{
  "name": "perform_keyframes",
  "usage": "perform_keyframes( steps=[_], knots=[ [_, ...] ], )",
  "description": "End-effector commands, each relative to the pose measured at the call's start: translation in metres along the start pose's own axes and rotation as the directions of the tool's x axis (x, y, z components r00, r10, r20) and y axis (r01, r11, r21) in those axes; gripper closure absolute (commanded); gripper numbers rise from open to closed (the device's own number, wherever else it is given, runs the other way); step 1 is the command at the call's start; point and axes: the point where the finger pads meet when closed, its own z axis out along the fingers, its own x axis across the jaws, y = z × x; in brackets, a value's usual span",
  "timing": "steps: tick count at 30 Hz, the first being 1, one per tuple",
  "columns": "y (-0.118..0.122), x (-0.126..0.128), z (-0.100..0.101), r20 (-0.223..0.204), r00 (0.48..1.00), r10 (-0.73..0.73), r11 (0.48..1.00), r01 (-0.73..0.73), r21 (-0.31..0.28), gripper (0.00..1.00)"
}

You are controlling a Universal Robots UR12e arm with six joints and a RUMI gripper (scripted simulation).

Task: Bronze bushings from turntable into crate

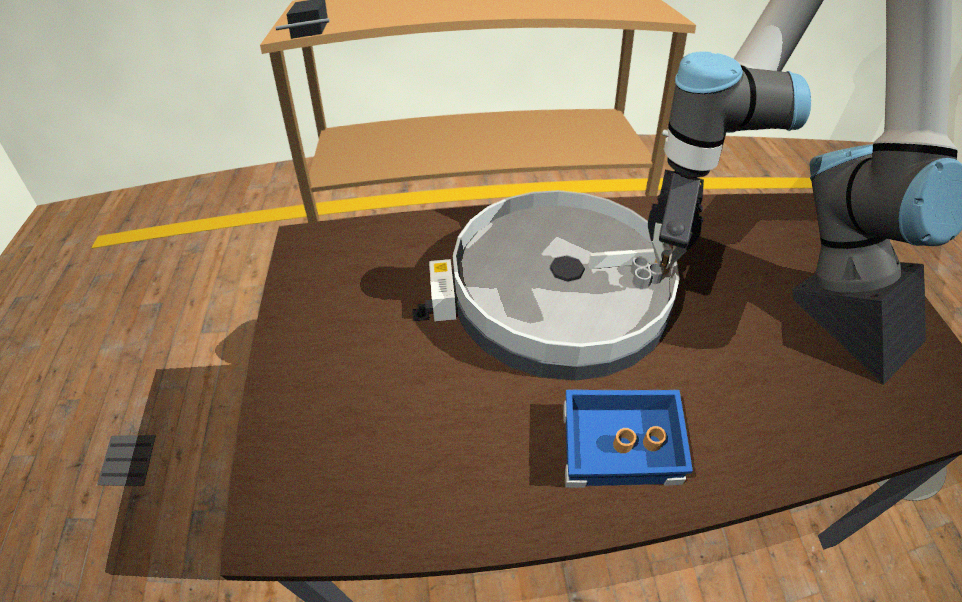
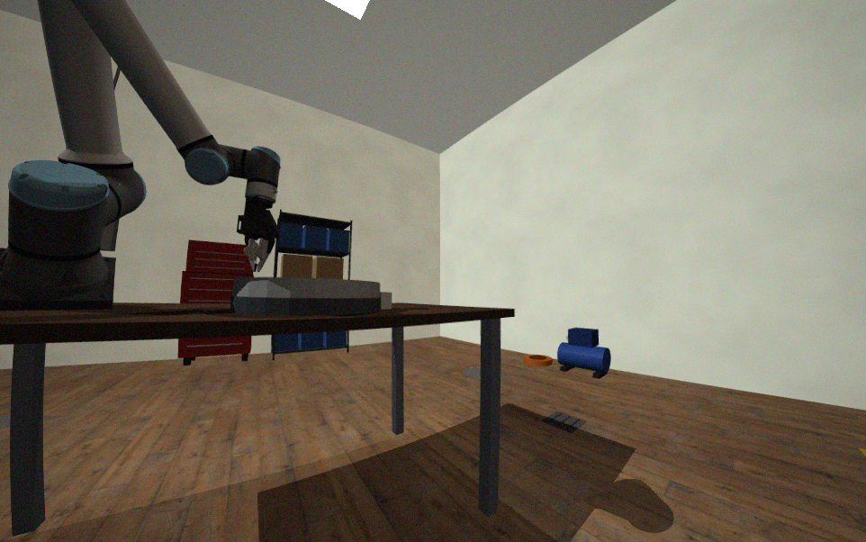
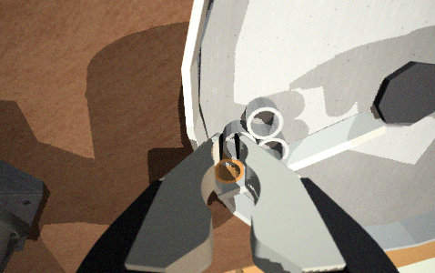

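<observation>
My gripper (image 1: 669, 269) (image 2: 257, 266) (image 3: 228, 135) points down over the right edge of the turntable (image 1: 567, 352) (image 3: 328, 41); its jaws are shut to a narrow gap with nothing held. Below the jaws a bronze bushing (image 1: 666, 261) (image 3: 223, 173) stands upright near the turntable's wall, partly hidden by them. Three steel bushings stand close beside it: one steel bushing (image 1: 642, 279) (image 3: 259, 106), another (image 1: 655, 275) (image 3: 234, 127) partly behind a jaw, and a third (image 1: 640, 261) (image 3: 285, 147). The blue crate (image 1: 624, 473) holds two upright bronze bushings (image 1: 625, 442) (image 1: 655, 440).
A light divider bar (image 1: 615, 259) (image 3: 337, 149) runs from the dark hub (image 1: 567, 268) (image 3: 407, 93) towards the bushings. The turntable's raised wall rings it. A white box (image 1: 443, 305) stands at its left. The arm's base (image 1: 883, 319) is at the right. The crate stands in front.
</observation>
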Motion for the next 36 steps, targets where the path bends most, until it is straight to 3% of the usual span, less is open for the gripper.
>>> perform_keyframes(
  steps=[1, 36],
  knots=[
    [0.015, 0.001, 0.000, 0.002, 0.997, -0.075, 0.997, 0.075, 0.007, 0.95],
    [0.058, 0.010, 0.000, 0.000, 0.967, -0.256, 0.967, 0.256, 0.007, 0.95]
  ],
)
